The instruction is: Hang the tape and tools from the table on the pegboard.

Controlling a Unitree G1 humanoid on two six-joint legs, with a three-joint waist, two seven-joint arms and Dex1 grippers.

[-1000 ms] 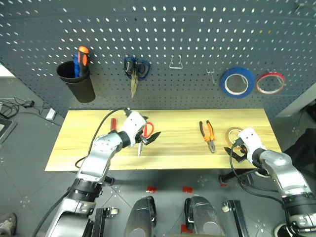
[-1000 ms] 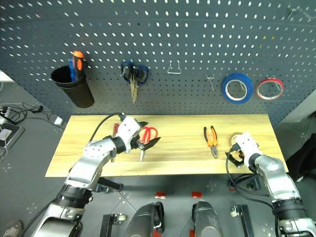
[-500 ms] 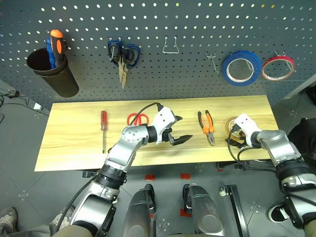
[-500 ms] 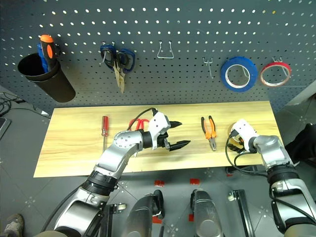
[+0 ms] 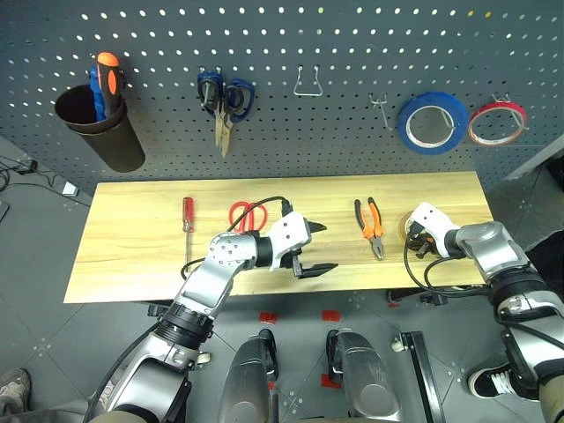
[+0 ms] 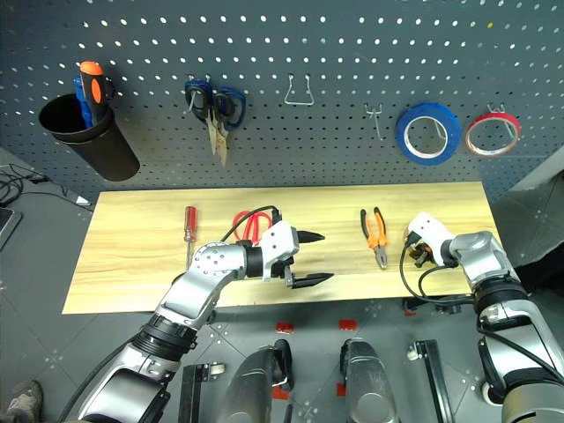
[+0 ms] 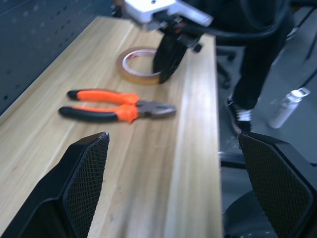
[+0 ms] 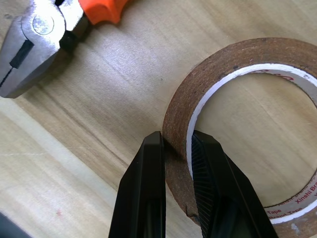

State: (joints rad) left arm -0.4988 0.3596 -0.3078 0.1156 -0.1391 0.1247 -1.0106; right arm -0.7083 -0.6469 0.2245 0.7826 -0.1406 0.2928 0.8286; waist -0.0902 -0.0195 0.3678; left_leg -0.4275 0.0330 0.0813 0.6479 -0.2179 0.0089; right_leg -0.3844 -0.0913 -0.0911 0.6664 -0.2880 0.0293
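The tape (image 8: 233, 99), a thin tan ring, lies flat near the right end of the table (image 5: 132, 264). My right gripper (image 8: 177, 163) is shut on the tape's wall, one finger inside the hole and one outside; it covers most of the ring in the head views (image 5: 416, 240). The orange-and-black pliers (image 5: 373, 229) lie just left of it. My left gripper (image 5: 328, 247) hovers open and empty over the table's middle, pointing right toward the pliers (image 7: 114, 105). The red-handled scissors (image 5: 247, 214) and the red screwdriver (image 5: 187, 225) lie left of it. The pegboard (image 5: 335, 132) stands behind.
On the pegboard hang a black cup (image 5: 101, 123) with orange and blue screwdrivers, blue scissors (image 5: 223, 101), a bare wire hook (image 5: 307, 84), a small hook (image 5: 380, 110), a blue roll (image 5: 431, 123) and a red roll (image 5: 497, 122). A bottle (image 7: 287, 106) stands on the floor past the table's end.
My right gripper came down onto the tape and shut on its wall. My left gripper swung right, from over the red scissors to the table's middle, still open.
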